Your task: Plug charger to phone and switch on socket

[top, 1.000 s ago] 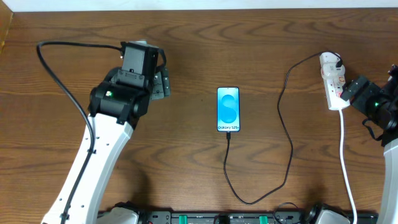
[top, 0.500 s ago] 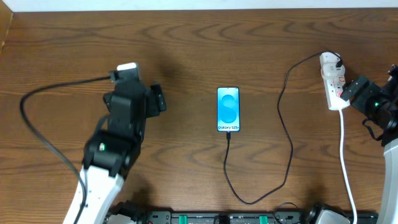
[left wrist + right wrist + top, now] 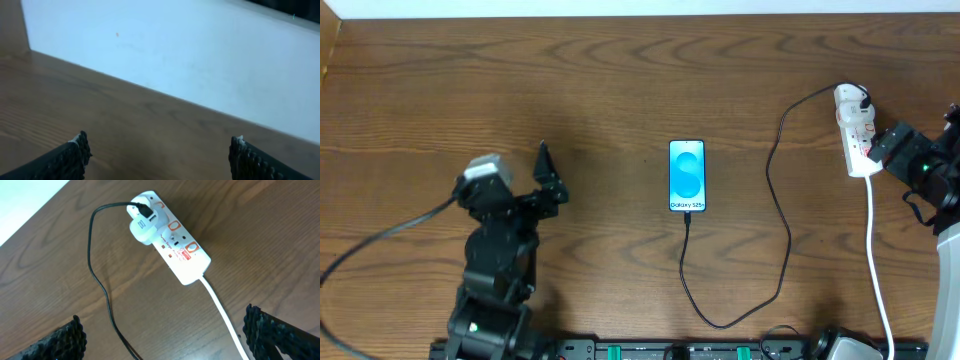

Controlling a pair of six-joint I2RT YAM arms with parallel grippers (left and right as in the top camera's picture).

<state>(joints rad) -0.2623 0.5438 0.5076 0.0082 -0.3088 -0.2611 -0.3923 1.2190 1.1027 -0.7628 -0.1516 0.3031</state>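
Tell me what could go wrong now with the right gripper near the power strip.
1. Nothing pins the socket, so a push from the open right gripper may slide it instead of switching it on.
2. It could snag the charger cable looping beside it, tugging the phone.

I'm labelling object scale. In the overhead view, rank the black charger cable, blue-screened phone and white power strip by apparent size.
1. Thin black charger cable: by far the longest.
2-3. White power strip with red markings and slim blue-screened phone: near-equal; the strip looks marginally longer, so I won't rank them.
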